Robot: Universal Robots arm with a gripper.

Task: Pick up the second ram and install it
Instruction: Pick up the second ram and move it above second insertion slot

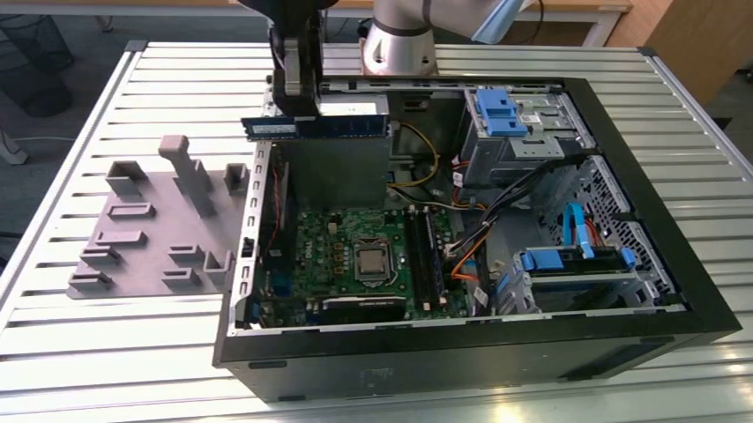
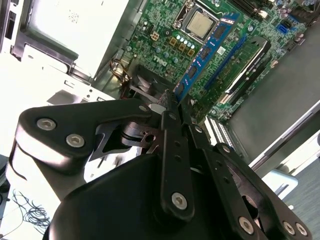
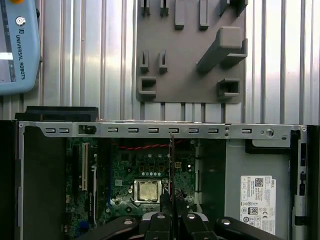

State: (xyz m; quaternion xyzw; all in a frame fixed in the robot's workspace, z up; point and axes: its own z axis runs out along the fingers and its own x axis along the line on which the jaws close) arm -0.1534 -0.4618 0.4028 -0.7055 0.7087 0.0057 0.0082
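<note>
The second ram is a long blue-green stick with black chips, held level in the air above the back left of the open computer case. My gripper is shut on its top edge from above. In the second wrist view the ram reaches out from the gripper over the green motherboard. The first wrist view shows the ram edge-on as a thin dark line rising from the gripper, above the processor. The long black memory slots lie beside the processor.
A grey fixture plate with upright blocks lies on the slatted table at the exterior view's left of the case. Blue drive cages and cable bundles crowd the case's other side. A light blue handheld pendant shows at the first wrist view's top left.
</note>
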